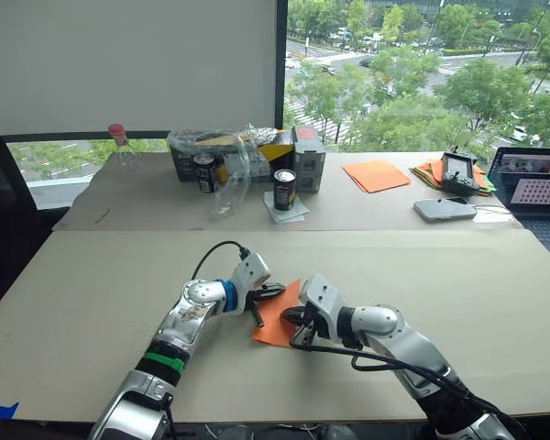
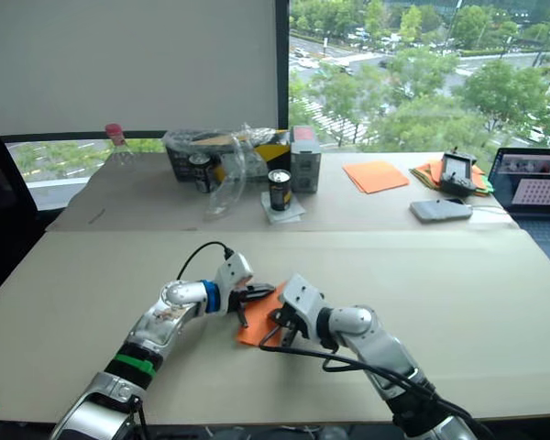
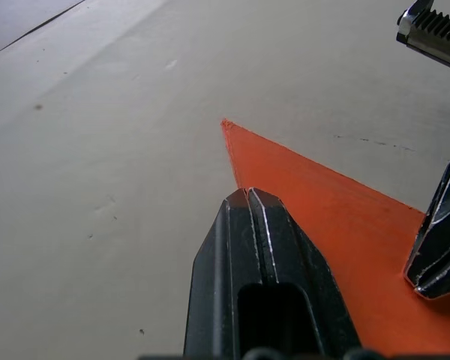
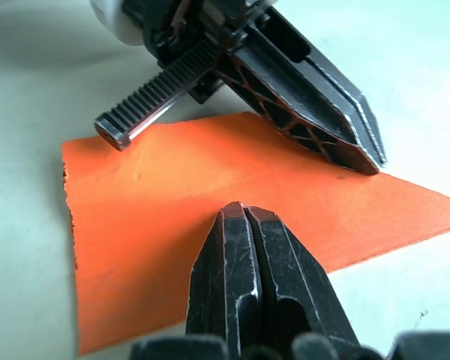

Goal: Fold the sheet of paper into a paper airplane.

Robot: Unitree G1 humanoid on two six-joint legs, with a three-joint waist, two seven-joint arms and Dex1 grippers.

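The bright orange sheet of paper [image 1: 273, 323] lies flat on the near table, broad, with one pointed corner. My left gripper [image 1: 277, 292] is shut, and its fingertips [image 3: 247, 196] rest on the paper's left edge a little behind the point. My right gripper [image 1: 287, 315] is shut too, with its fingertips [image 4: 244, 211] pressed onto the middle of the paper from the right. The two grippers face each other a short way apart over the paper. Neither holds the paper between its fingers.
The far table carries two black cans [image 1: 284, 188], a box under a clear bag [image 1: 229, 151], a stack of plain orange sheets [image 1: 376, 174], a multicoloured paper pile [image 1: 435, 172], a grey device [image 1: 445, 209] and a laptop [image 1: 532, 179]. Bare tabletop [image 1: 92, 302] surrounds the paper.
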